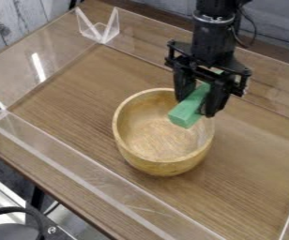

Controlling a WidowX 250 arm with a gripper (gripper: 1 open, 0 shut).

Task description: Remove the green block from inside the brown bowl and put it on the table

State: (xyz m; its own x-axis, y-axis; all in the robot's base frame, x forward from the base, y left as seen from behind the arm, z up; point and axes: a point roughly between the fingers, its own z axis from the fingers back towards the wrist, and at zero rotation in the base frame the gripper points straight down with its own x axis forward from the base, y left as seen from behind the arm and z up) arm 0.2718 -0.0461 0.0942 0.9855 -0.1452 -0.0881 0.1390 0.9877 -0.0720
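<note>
The green block hangs tilted in the air over the right rim of the brown bowl, clear of the bowl's floor. My black gripper comes down from above and is shut on the green block's upper part, one finger on each side. The bowl is a round tan wooden one standing on the wood-grain table, a little right of the middle, with nothing inside it. The block's top end is hidden between my fingers.
Clear acrylic walls border the table on all sides. A clear angled bracket stands at the far left corner. Bare tabletop lies left, behind and right of the bowl.
</note>
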